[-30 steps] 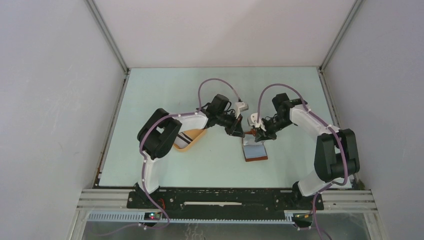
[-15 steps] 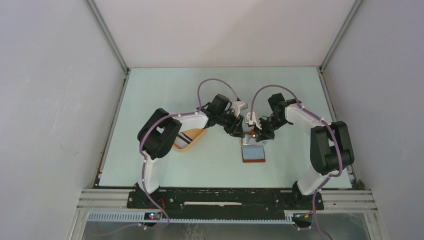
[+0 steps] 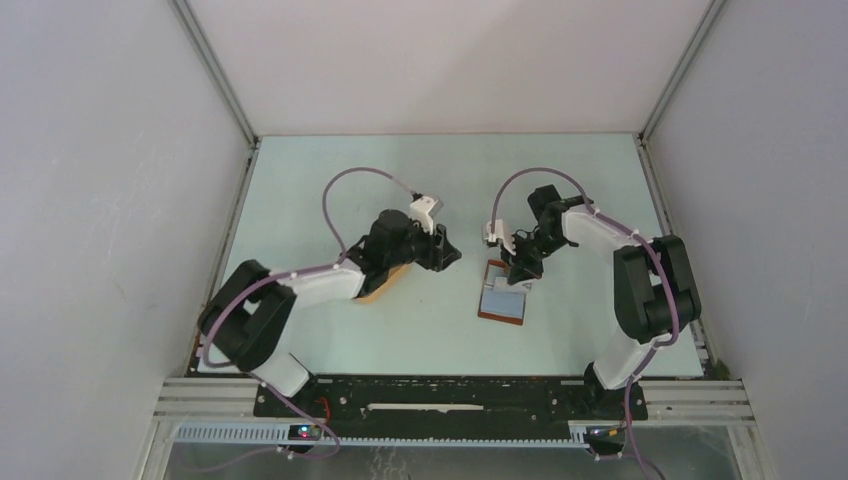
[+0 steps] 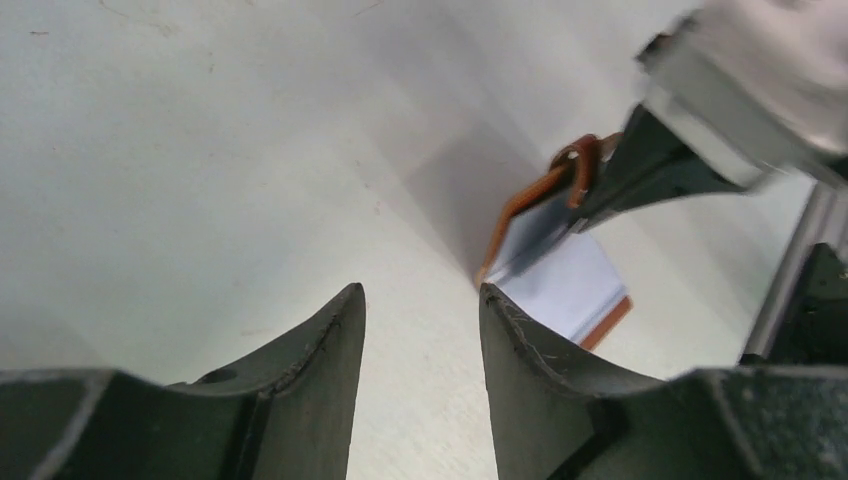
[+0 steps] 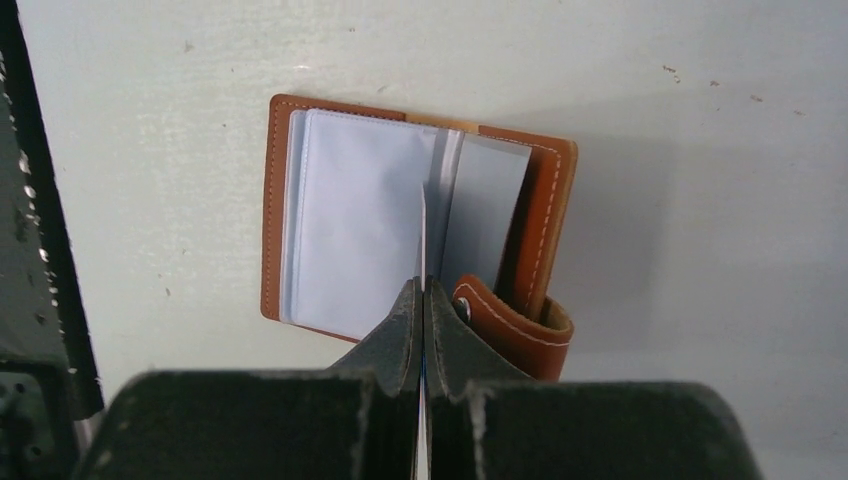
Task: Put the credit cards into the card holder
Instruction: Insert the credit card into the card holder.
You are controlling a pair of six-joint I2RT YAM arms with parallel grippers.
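Note:
The card holder (image 3: 502, 302) lies open on the table, reddish-brown with pale grey-blue leaves (image 5: 340, 235). Its snap strap (image 5: 512, 325) curls up at the far end. My right gripper (image 3: 519, 271) is directly above it, shut on a thin white credit card (image 5: 422, 235) seen edge-on, whose far end reaches the holder's middle fold. My left gripper (image 3: 448, 256) is open and empty, to the left of the holder and apart from it. In the left wrist view the left gripper (image 4: 420, 300) faces the holder (image 4: 580, 290). Other cards are hidden.
The orange-yellow oval tray (image 3: 380, 292) sits left of centre, mostly covered by my left arm. The enclosure walls stand close on the left, right and back. The black arm-base rail (image 3: 450, 395) runs along the near edge.
My left gripper has pulled back to the left, away from the card holder, and has risen, with its arm still over the tray. My right gripper stays over the holder, which has turned slightly.

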